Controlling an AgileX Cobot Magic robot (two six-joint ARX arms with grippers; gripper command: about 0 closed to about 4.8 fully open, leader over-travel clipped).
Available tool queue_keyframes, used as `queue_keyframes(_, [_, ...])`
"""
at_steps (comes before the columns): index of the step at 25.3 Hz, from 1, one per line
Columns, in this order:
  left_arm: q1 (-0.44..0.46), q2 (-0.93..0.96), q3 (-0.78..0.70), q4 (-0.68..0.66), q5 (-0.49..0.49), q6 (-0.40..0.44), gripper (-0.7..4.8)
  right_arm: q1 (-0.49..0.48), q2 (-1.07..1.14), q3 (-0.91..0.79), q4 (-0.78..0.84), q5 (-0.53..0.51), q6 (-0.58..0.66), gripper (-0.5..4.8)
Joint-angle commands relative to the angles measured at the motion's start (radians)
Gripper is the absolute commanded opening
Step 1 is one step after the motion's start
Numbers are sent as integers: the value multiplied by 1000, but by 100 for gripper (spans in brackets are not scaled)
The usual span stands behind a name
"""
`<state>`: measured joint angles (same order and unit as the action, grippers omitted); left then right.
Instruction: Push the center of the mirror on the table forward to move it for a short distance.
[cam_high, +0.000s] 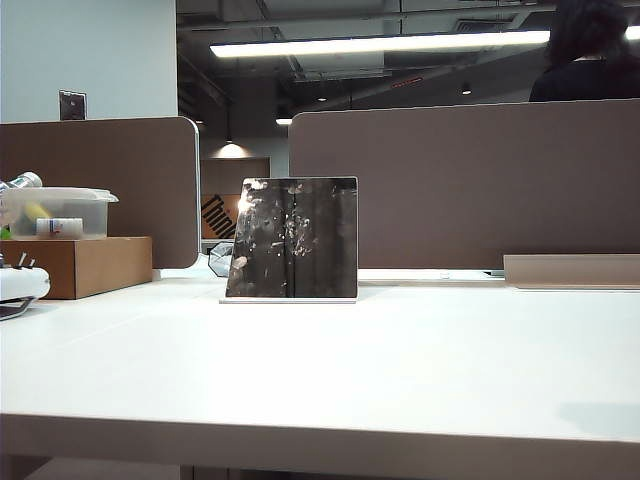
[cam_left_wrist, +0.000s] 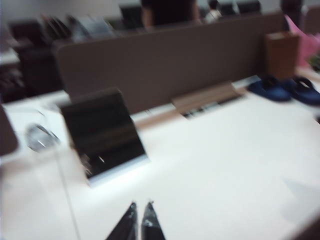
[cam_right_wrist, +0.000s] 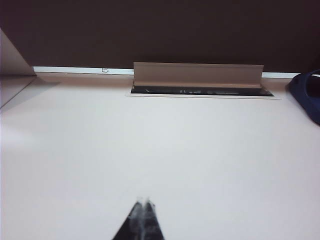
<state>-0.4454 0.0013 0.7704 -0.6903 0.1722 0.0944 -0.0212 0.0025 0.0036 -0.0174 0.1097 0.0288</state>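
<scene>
a: exterior view first. the mirror (cam_high: 292, 239) stands upright, leaning back a little, on the table (cam_high: 400, 360) toward the far edge, left of the middle, close in front of the gap between the brown partitions (cam_high: 470, 185). a cardboard box (cam_high: 85, 265) with a clear plastic tub (cam_high: 55, 212) on top sits by the far left edge.

b: any arm in that shot?

a: none near the mirror. the desk in front of it is bare. no gripper shows there.

b: left wrist view?

a: blurred. the left gripper (cam_left_wrist: 139, 207) hangs above the desk, tips drawn nearly together with only a thin slit between them, holding nothing. the mirror (cam_left_wrist: 102, 132) is ahead of it and off to one side, well apart, not touched.

b: right wrist view?

a: the right gripper (cam_right_wrist: 142, 201) sits over bare desk, tips pressed together, nothing between them. ahead, along the far edge, a raised cable flap (cam_right_wrist: 197, 76). a dark blue object (cam_right_wrist: 307, 95) at the frame's edge. the mirror's edge shows at the left.

b: progress, then?

a: my reading: the push is not begun. no contact shows, and the mirror sits square on its stand. what is left is the whole job: bring the left claw to the centre of the mirror's face, then nudge it forward a short way. a high push could tip it back, so i'd go low and centred.
</scene>
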Motion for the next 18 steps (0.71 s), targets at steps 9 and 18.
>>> queue_keyframes(9, [401,2,-406,392,84,-97,21,0,1,-4,14,1,0,-5])
queue_keyframes(18, [498,2,-676,747,59,-110,21,0,1,-4,13,2,0,-5])
